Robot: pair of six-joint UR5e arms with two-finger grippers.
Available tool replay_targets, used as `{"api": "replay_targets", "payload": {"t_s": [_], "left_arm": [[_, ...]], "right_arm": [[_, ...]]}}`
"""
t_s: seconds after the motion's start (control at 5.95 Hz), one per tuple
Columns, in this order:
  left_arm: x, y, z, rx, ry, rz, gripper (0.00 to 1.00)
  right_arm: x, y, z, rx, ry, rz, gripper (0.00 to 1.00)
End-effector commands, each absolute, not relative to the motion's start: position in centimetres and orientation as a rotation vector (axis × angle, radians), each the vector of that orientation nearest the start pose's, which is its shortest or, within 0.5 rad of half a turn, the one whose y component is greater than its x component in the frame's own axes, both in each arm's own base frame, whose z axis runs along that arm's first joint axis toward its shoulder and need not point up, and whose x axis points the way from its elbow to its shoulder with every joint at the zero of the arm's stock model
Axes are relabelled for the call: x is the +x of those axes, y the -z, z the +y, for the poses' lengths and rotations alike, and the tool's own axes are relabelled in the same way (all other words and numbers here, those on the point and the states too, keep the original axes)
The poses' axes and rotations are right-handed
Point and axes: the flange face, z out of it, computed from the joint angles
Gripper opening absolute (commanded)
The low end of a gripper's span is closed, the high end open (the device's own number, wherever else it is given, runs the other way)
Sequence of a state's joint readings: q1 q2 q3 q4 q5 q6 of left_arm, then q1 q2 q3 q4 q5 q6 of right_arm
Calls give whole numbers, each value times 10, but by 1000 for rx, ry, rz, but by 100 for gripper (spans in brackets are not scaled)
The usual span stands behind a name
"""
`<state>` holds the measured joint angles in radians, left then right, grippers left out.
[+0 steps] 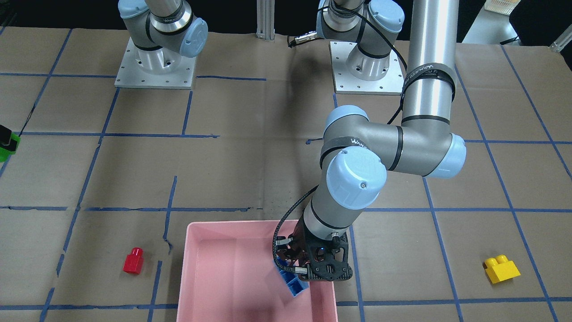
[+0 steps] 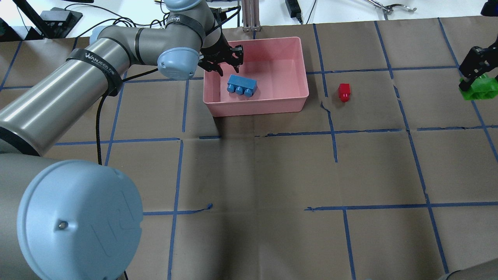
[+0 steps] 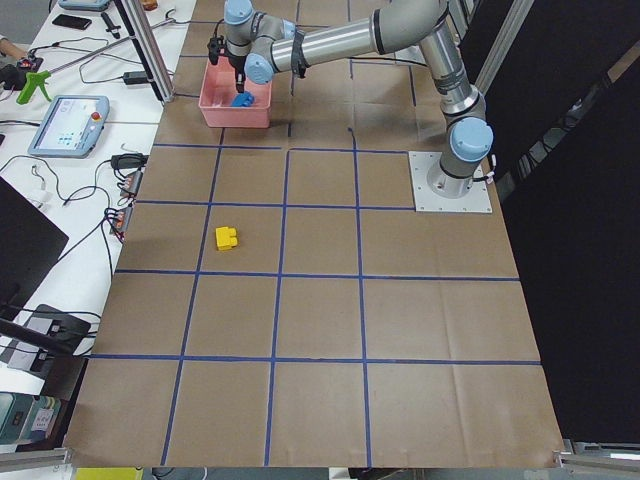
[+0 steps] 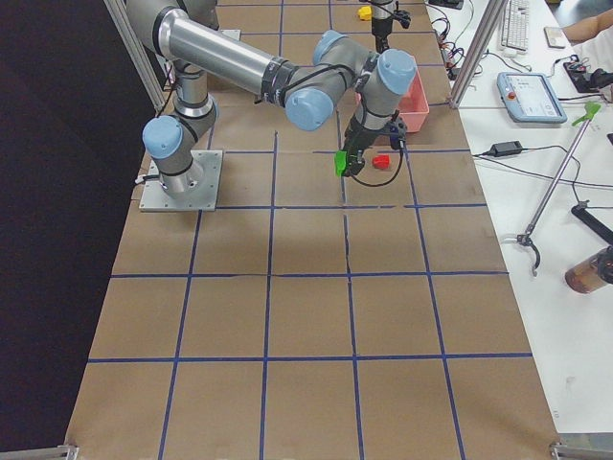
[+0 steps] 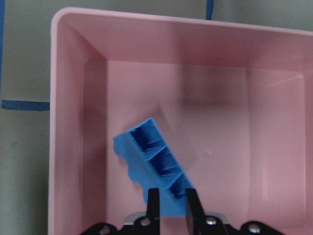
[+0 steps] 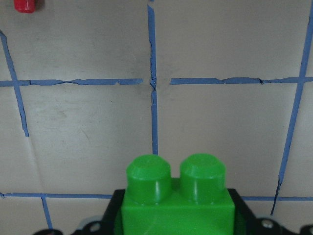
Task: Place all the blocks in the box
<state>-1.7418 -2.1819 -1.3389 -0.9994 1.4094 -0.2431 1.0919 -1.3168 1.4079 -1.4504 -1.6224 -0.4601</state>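
Observation:
The pink box stands at the table's far side. The blue block lies tilted inside it, hollow underside towards the left wrist camera, slightly blurred. My left gripper hangs just above the block inside the box, fingers a narrow gap apart and not clamping it. My right gripper is shut on the green block, which also shows in the right wrist view, held above the table to the right. The red block stands right of the box. The yellow block lies on the robot's left side.
Brown paper with blue tape lines covers the table. The two arm bases stand at the robot's side. The left arm's upper links reach across the near left of the overhead view.

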Motion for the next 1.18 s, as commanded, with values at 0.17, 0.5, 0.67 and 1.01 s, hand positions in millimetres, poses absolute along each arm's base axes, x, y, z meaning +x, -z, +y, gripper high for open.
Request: {"api": "replay_targets", "payload": {"t_s": [0.17, 0.5, 0.67, 1.01], "left_arm": [[-196, -328, -686, -80, 266, 3255, 99], [-91, -325, -676, 34, 238, 3228, 99], [-52, -319, -673, 234, 225, 3202, 99], [49, -300, -650, 461, 188, 3171, 99]], "right_arm": [[-38, -403, -605, 91, -293, 3132, 44], [85, -383, -621, 220, -220, 3133, 44], [156, -372, -621, 284, -167, 3146, 44], [289, -350, -610, 375, -9, 3118, 45]]}}
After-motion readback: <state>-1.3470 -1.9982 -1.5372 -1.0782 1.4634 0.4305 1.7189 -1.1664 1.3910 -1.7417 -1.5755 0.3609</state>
